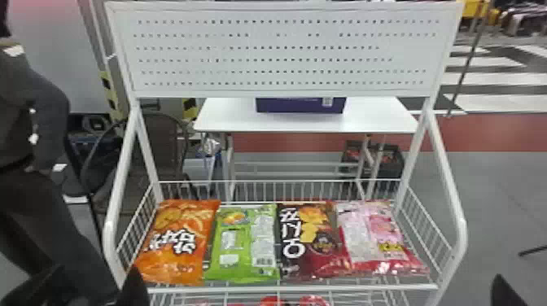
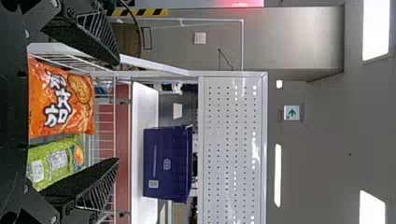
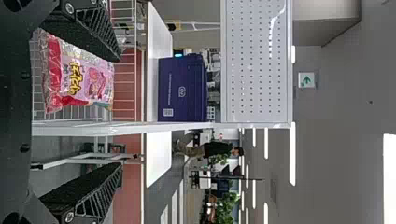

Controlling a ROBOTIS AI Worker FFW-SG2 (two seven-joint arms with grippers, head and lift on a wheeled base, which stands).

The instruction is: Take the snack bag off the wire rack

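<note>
And here's the wire rack [image 1: 461,236], four bags in one row across its basket: first bag [image 1: 175,244] at the far left, second bag [image 1: 244,240] just to its right, then the third bag [image 1: 309,244], and the fourth bag [image 1: 372,236] taking the right end! Up above them stands the panel [image 1: 260,53]. Round behind the rack, there's the bench [image 1: 228,118], box [image 1: 301,106] on top, with a chair [image 1: 163,138] over to the bench's left.
</note>
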